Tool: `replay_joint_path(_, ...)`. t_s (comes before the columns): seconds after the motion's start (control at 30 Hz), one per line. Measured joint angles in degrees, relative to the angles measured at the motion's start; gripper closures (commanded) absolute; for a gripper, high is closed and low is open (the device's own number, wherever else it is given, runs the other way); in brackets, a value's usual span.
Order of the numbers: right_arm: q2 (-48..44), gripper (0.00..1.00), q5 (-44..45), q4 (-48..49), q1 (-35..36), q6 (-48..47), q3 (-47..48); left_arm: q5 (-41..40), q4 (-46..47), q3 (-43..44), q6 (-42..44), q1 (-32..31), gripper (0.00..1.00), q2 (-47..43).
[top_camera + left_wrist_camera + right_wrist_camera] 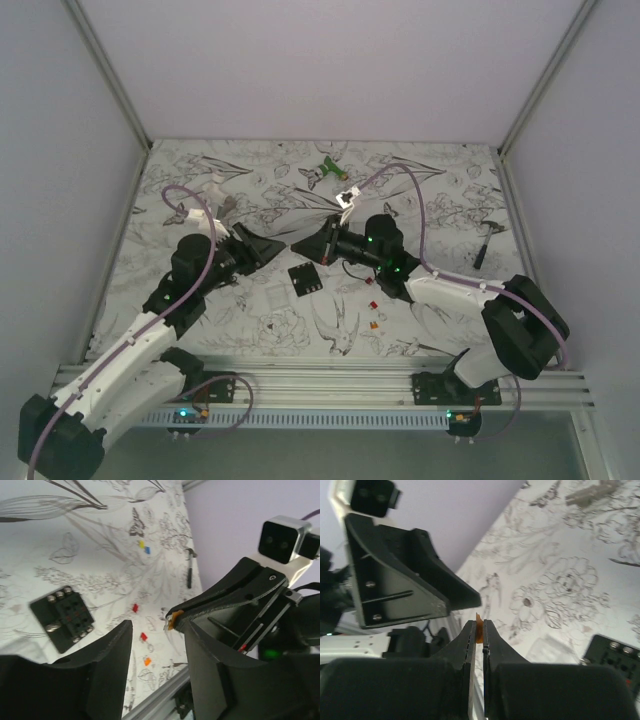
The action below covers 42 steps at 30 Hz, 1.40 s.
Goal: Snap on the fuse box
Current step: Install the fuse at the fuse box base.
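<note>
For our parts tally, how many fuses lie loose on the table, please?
5: yellow fuse beside blue fuse; upper red fuse, lower red fuse, orange fuse. Others may be hidden. Right claw pinches an amber fuse.

Right gripper (479, 623): my own fingers rise from the bottom edge, jaws pinched almost together on a small orange piece (479, 632) (it pokes out above the tips).
Left gripper (462, 596): I see it side-on at upper left, black and wedge-shaped, its tip just beside the orange piece; whether they touch I cannot tell.
Fuse box (615, 662): black, flat on the worktop at the lower right corner, cut off by the frame edge, silver screw heads along one side.
Worktop (555, 580): white, printed with line-drawn flowers.
Pale object (592, 495): top right, too blurred for me to name.
</note>
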Motion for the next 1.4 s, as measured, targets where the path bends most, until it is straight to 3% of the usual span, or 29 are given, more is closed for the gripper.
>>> replay_joint_path(0.27,0.9,1.0,8.2,-27.2,0.1,-11.7,11.1,-0.9,-10.3,0.0,9.3,5.2,0.29,-3.9)
replay_joint_path(0.4,3.7,1.0,15.5,-38.9,0.9,-16.0,16.6,-1.6,-13.3,0.0,12.2,5.8,0.27,-3.7)
replay_joint_path(0.63,12.5,1.0,28.2,-54.0,4.8,-19.6,24.3,-0.4,-14.7,1.1,14.8,6.0,0.22,7.7)
replay_joint_path(0.9,19.6,1.0,37.8,-62.0,8.5,-21.0,30.6,0.7,-15.7,1.4,15.0,10.1,0.01,11.1)
replay_joint_path(1.4,26.8,1.0,42.6,-65.5,9.8,-22.9,36.9,-0.7,-18.7,1.4,15.0,13.0,0.0,14.6)
